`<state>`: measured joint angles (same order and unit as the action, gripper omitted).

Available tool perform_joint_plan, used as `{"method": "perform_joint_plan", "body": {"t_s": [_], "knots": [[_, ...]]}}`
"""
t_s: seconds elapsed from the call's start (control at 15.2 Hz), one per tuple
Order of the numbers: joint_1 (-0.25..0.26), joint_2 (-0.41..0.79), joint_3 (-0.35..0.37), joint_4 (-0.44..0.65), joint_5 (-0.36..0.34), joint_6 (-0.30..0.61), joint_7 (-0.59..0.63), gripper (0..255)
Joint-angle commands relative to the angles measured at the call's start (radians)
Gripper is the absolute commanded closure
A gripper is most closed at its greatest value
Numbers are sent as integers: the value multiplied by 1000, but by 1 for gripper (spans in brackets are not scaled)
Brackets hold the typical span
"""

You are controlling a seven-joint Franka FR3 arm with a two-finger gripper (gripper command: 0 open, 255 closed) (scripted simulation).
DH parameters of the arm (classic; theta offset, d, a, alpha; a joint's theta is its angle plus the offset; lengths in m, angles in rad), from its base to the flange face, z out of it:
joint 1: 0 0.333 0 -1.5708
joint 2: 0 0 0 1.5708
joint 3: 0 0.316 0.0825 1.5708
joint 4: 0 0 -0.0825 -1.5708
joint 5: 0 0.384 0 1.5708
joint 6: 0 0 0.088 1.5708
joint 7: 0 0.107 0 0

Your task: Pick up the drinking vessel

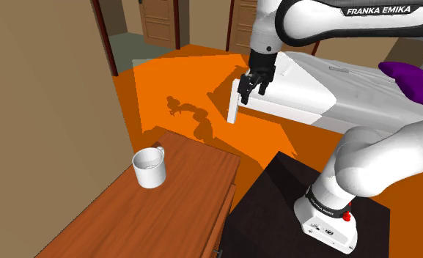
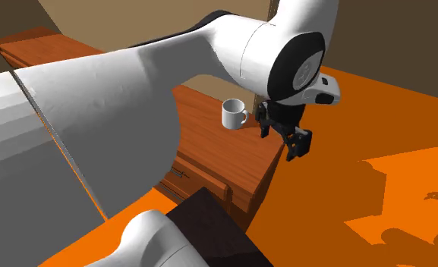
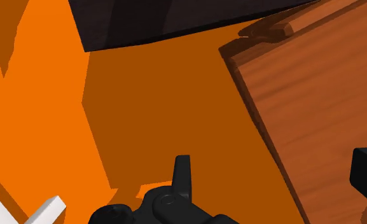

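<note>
A white mug (image 1: 149,167) with a handle stands upright on the wooden cabinet top (image 1: 180,212), towards the shoulder view's left. In the second exterior view the mug (image 2: 234,114) sits near the cabinet's far corner (image 2: 209,144). My gripper (image 1: 254,88) hangs high above the orange floor, well apart from the mug and off to the shoulder view's right of it. Its fingers stand open with nothing between them (image 3: 274,175). In the second exterior view the gripper (image 2: 282,140) hovers just past the cabinet's edge. The cabinet's edge (image 3: 315,95) lies between the fingertips in the wrist view.
The black stand (image 1: 276,212) sits beside the cabinet. A white bed (image 1: 327,88) with a purple pillow (image 1: 411,80) is behind the arm, and its white leg (image 1: 233,102) is near the gripper. Wooden doors (image 1: 158,22) stand at the back. Orange floor (image 1: 202,88) lies between.
</note>
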<state>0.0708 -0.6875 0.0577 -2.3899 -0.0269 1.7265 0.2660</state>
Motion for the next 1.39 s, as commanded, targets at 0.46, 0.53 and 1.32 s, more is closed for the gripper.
{"method": "perform_joint_plan", "body": {"t_s": [0.46,0.53,1.32], "knots": [[48,230,156,72,75,145,206,0],[52,260,171,87,78,159,228,0],[98,671,329,360,14,273,509,0]]}}
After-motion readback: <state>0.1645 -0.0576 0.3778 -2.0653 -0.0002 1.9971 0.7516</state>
